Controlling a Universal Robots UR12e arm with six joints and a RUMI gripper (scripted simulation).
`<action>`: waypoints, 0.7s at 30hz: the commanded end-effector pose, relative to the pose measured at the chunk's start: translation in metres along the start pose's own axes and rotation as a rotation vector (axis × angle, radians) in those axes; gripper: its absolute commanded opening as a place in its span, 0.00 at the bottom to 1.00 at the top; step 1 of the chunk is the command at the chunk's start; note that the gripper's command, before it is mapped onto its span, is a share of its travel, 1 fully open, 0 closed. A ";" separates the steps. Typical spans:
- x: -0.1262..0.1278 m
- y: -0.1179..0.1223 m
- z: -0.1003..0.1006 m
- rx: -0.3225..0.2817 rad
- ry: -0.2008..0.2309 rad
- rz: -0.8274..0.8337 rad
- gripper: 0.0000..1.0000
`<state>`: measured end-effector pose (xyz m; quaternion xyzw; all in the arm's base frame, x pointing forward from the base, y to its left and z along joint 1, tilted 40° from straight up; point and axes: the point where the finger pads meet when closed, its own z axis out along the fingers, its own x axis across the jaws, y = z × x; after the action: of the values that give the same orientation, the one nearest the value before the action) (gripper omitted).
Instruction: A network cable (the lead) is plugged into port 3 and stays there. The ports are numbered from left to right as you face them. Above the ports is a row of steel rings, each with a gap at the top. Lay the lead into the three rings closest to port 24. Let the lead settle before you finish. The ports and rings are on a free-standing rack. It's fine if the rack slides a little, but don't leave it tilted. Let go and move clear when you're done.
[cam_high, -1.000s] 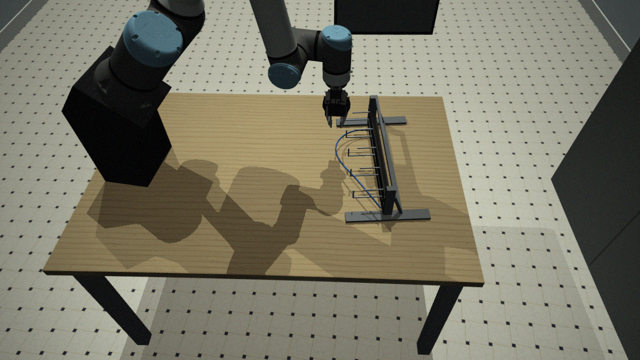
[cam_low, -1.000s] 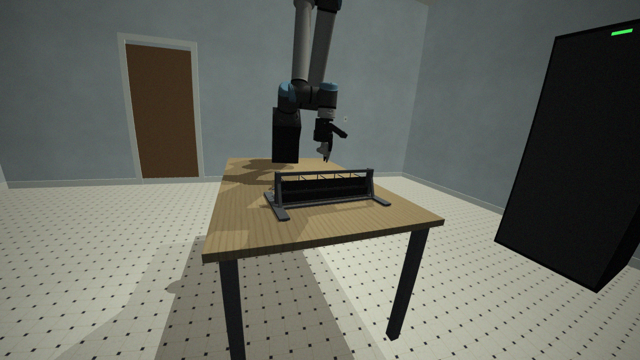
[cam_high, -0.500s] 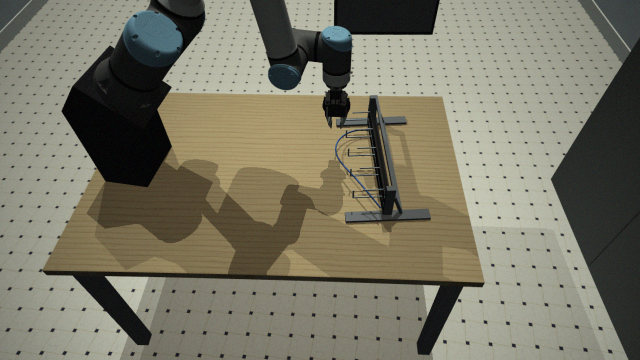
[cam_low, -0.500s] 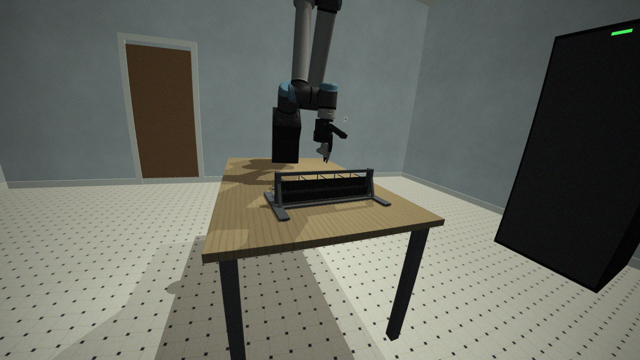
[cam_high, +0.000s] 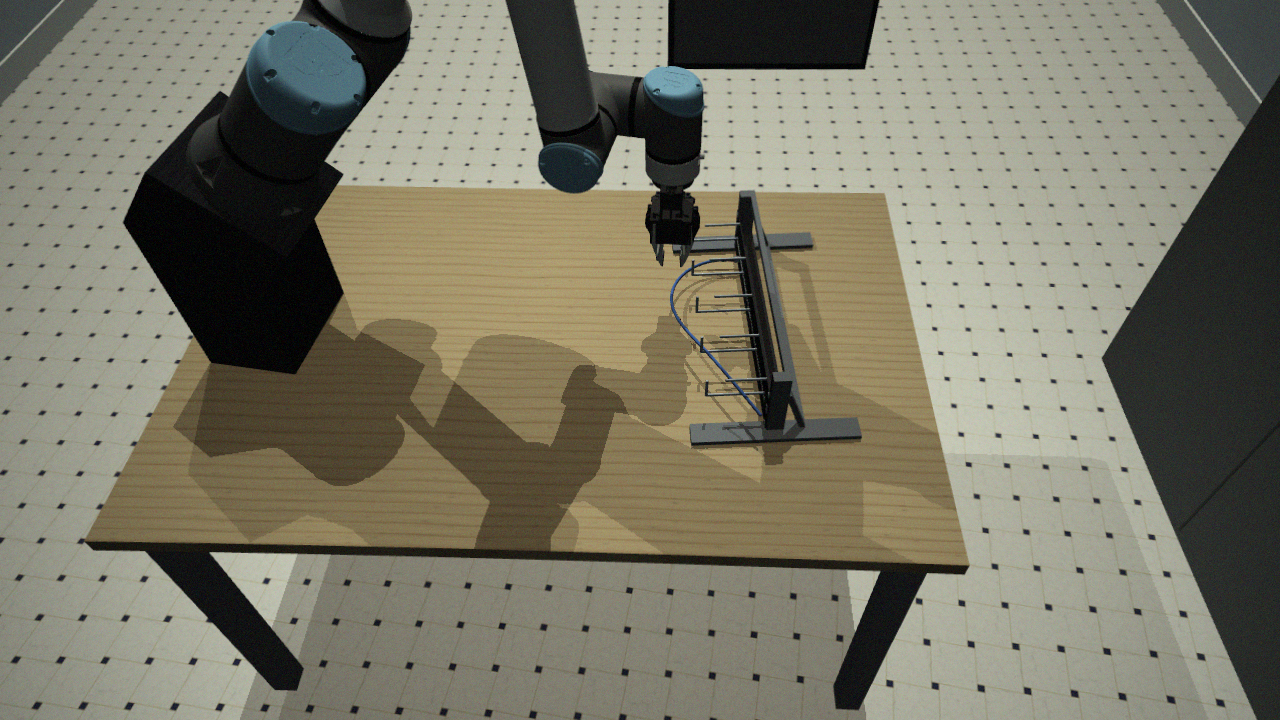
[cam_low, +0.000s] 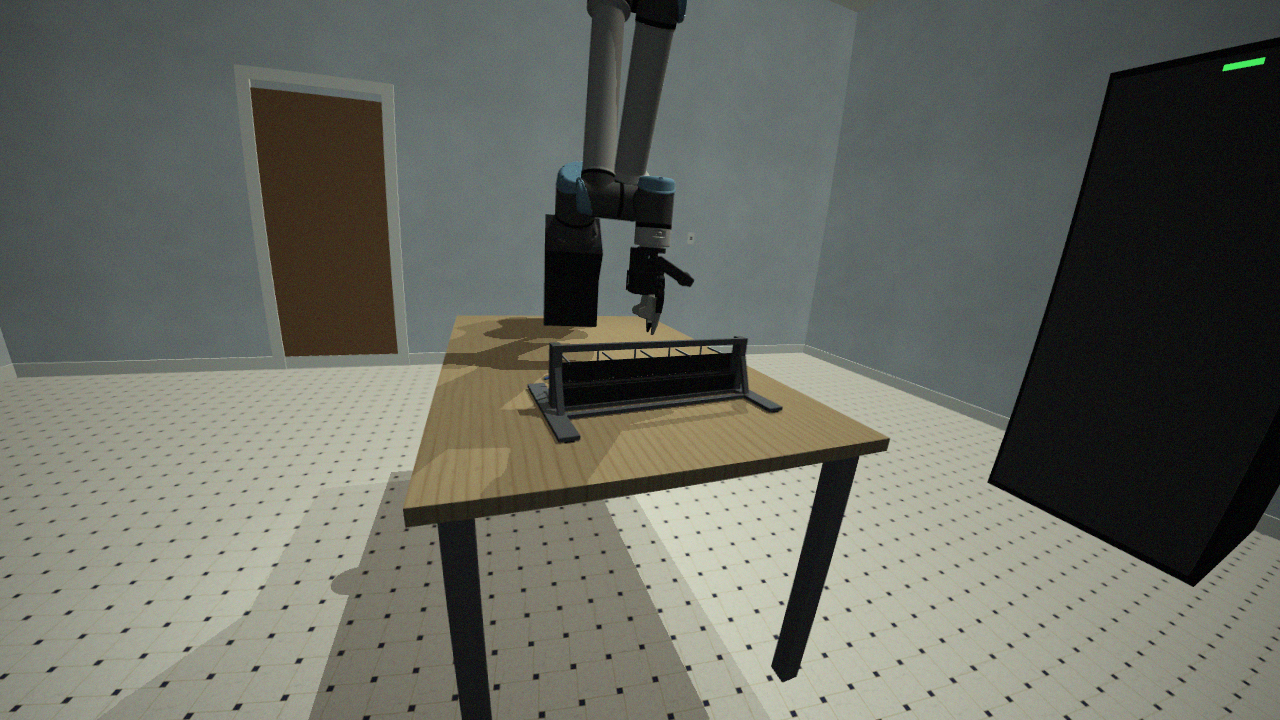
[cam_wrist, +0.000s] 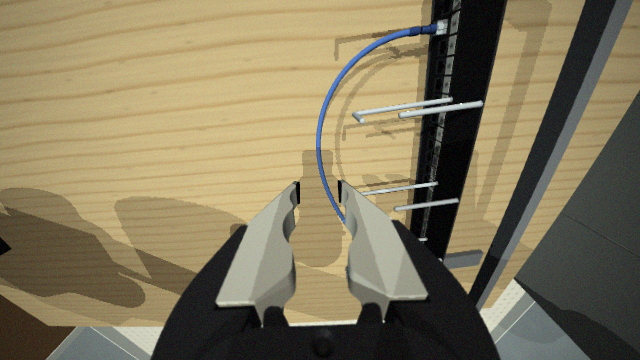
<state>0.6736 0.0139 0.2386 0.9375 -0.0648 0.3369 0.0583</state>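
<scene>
Hovers with the end effector (cam_high: 671, 261) (cam_low: 652, 331) (cam_wrist: 318, 182) partly open on nothing, above the counter (cam_high: 537, 259) (cam_low: 716, 447) (cam_wrist: 150, 125) and to the robot side of the upright port rack (cam_high: 774, 304) (cam_low: 648, 344) (cam_wrist: 565, 100). Shows the blue network cable (cam_high: 672, 295) (cam_wrist: 320, 130) plugged in at the rack, bowing out past steel rings (cam_high: 723, 310) (cam_wrist: 400, 107). Leaves a margin between rack feet and counter edges.
</scene>
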 end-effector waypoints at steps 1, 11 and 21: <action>0.001 0.000 0.014 0.000 0.001 0.000 0.20; 0.001 0.000 0.045 0.000 0.001 0.000 0.20; 0.001 0.000 0.063 0.000 0.001 0.000 0.20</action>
<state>0.7068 0.0058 0.1980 0.9375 -0.0648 0.3369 0.0583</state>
